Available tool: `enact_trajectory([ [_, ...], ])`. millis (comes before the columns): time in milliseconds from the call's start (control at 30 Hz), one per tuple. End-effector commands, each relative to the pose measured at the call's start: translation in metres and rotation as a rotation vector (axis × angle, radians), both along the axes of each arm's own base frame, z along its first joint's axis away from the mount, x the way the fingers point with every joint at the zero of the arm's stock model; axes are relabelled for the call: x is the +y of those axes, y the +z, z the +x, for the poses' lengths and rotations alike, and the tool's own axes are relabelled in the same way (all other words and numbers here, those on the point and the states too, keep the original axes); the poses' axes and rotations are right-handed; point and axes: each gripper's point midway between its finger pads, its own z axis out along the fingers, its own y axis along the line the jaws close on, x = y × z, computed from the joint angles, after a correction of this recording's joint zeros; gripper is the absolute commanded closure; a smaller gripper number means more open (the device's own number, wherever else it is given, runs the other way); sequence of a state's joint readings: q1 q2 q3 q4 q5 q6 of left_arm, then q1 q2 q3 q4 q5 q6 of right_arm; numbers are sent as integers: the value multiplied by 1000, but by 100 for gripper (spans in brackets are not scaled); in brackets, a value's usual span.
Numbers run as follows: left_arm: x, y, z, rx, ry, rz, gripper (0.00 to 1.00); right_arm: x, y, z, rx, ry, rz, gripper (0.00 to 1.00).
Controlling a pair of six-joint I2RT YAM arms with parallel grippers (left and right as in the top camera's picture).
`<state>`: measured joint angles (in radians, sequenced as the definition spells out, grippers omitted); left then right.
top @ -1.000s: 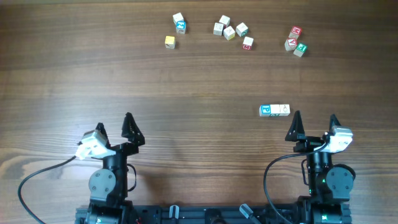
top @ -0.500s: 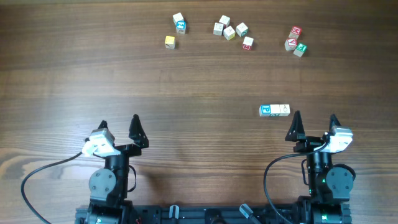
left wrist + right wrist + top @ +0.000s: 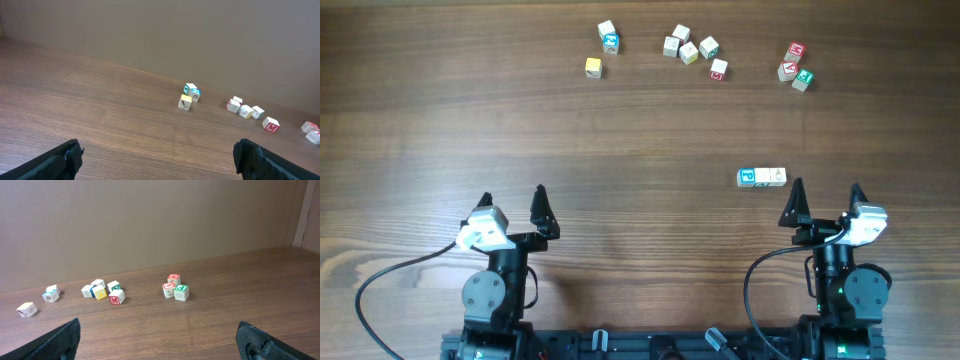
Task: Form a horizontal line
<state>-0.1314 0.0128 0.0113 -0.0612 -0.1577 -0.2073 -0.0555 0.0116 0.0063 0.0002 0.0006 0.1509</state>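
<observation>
— Where does the row stand?
— The short row of small wooden letter cubes (image 3: 761,177) lies on the brown wooden desk (image 3: 620,130) toward the right side, running left to right. It has three cubes, touching: a white cube with a blue mark (image 3: 747,177) on the left, a plain pale cream cube (image 3: 776,176) in the middle and a pale cube with a small mark on the right.
— And the hands?
— The right hand (image 3: 826,186) sits at the near edge with its black fingers spread wide and nothing between them; the row lies just beyond its left finger and a little to the left, not touching. The left hand (image 3: 512,198) is likewise wide and empty, at the near left, well apart from the row.
— The other cubes?
— All along the far side. A small yellow wooden cube (image 3: 593,67) lies just beside a white and blue-marked pair (image 3: 608,37); a cluster of pale cubes (image 3: 688,46) sits in the middle of that side with a red-marked cube (image 3: 718,69) at its right; a group of three with red and green marks (image 3: 796,64) lies farthest right
</observation>
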Motion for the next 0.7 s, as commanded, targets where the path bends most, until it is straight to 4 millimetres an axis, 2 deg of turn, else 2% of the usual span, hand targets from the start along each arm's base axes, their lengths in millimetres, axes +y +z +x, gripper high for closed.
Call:
enact_trajectory([
  [0, -1, -2, 0, 2, -14, 47, 0, 3, 2, 0, -10, 16, -20, 0],
  [100, -5, -4, 0, 9, -58, 96, 0, 3, 2, 0, -10, 16, -20, 0],
  [533, 13, -3, 0, 9, 12, 88, 0, 3, 2, 0, -7, 16, -20, 0],
  [667, 13, -3, 0, 9, 13, 88, 0, 3, 2, 0, -7, 16, -20, 0],
])
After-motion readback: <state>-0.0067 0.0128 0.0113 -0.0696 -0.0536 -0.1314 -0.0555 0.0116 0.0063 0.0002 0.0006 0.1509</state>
